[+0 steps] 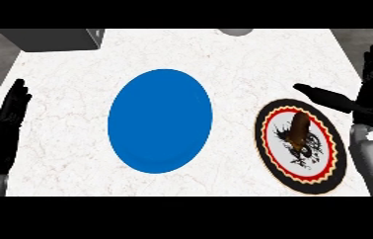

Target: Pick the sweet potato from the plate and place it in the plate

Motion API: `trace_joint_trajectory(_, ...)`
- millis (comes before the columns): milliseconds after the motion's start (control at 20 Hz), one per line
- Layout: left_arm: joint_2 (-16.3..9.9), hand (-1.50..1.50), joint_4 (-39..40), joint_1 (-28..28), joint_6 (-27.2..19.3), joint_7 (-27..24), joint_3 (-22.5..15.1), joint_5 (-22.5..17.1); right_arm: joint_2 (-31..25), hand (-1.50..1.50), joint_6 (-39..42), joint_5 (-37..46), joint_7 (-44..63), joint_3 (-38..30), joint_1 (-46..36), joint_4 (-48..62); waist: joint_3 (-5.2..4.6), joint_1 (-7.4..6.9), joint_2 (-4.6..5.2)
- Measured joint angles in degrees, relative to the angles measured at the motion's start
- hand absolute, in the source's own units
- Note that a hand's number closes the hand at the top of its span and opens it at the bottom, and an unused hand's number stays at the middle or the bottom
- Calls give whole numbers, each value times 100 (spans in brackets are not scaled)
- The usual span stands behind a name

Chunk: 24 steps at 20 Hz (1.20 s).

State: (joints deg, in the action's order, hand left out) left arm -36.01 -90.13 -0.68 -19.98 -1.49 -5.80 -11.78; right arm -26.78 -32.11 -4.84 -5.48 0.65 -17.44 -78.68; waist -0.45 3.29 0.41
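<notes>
The right hand hangs open at the view's right edge, thumb stretched out over the patterned plate — holding nothing. The sweet potato lies on that plate, just below the thumb. The blue plate sits well apart at the tabletop's centre. The left hand rests open at the left edge. The risk — a shallow approach could roll the potato off its plate.

Relative to the blue plate: the left robot hand, far to its left, is cut by the view's edge. The right robot hand, far to its right, is partly out of view. A grey box up-left and a grey round object up-right are cropped; neither can be identified. The patterned plate hides the counter beneath it.
</notes>
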Motion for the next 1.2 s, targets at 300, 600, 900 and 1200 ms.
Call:
trace_joint_trajectory(300,75,0,187,-352,158,-217,-349,226,930,-150,-2483,1294,-497,-36,496,-206,14,-93,-58)
trace_joint_trajectory(600,226,0,420,-502,244,-589,-462,377,1893,-150,-3356,2893,107,649,1259,-402,8,-213,-69)
trace_joint_trajectory(900,235,0,385,-573,266,-665,-468,433,2164,-150,-3042,4095,1413,593,1761,89,-12,-259,-49)
trace_joint_trajectory(1200,244,0,471,-499,290,-700,-461,486,2038,-150,-1941,5125,3069,260,1751,99,-25,-249,-40)
